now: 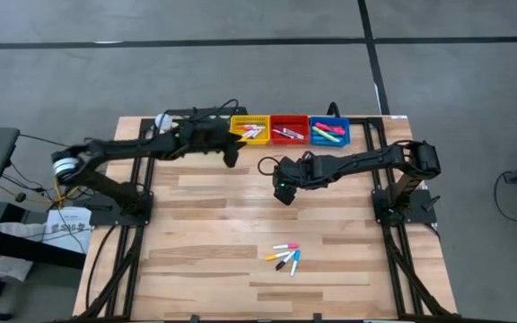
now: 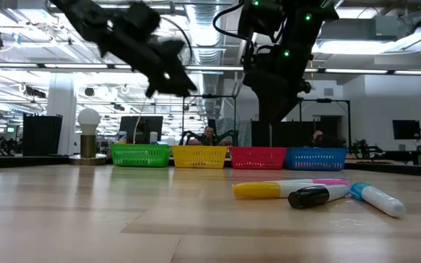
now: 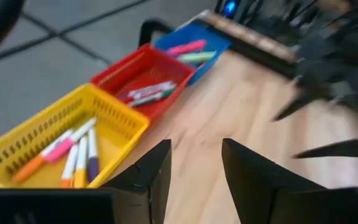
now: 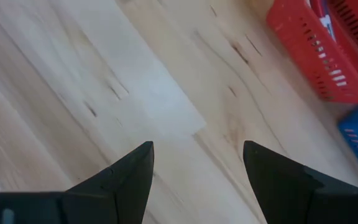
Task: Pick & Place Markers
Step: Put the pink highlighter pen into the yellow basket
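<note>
Left gripper (image 1: 231, 158): raised above the table (image 1: 214, 251), just in front of the yellow bin (image 1: 249, 129). In the left wrist view its two fingers (image 3: 148, 177) stand apart with bare wood showing in the gap; nothing is held and nothing is touched.

Right gripper (image 1: 283, 192): also above bare wood, in front of the red bin (image 1: 288, 130) and farther from the bin row than the left one. In the right wrist view its fingers (image 4: 132, 171) are spread wide, with only tabletop between them; it holds nothing.

Markings: no brand, label or writing can be read on the bins, the markers or the arms.

Markers in bins: the yellow bin holds several markers (image 3: 73, 155), orange, pink, white and one with a dark purple end, lying side by side. The red bin holds a few more (image 3: 146, 93), and the blue bin (image 1: 329, 131) next to it holds pink and green ones (image 3: 190, 51). A green bin (image 2: 140, 155) stands at the other side of the yellow bin in the low view; its contents cannot be made out.

Loose markers: a small cluster (image 1: 285, 257) lies on the table well apart from the bin row, on the side away from it, and clear of both grippers. In the low view it shows a yellow-capped marker, a black-capped one, a pink one and a white one with a blue end.
</note>
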Motion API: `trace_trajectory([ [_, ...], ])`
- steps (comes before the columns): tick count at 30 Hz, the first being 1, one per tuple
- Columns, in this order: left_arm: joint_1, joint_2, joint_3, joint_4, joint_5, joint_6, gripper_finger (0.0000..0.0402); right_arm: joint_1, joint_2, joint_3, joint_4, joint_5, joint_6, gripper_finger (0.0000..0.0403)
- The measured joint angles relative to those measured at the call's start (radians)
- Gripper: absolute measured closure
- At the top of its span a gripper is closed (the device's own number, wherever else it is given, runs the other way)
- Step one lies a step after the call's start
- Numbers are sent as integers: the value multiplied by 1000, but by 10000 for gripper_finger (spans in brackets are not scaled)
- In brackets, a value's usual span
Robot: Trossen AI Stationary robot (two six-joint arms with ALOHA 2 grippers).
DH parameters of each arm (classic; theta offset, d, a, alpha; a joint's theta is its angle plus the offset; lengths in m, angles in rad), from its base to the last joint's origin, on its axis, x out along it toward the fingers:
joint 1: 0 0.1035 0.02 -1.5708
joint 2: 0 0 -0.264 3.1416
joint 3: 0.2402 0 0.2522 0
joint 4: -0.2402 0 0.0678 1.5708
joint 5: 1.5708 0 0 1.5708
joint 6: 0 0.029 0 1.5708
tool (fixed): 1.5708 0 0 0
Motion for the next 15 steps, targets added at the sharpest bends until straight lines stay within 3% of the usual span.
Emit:
trace_trajectory([
  [8,-101,-244,-120,5,1,-16,262,0,0,0,138,-74,0,165],
  [15,-225,-368,-258,6,2,-226,262,27,0,0,226,-220,33,165],
])
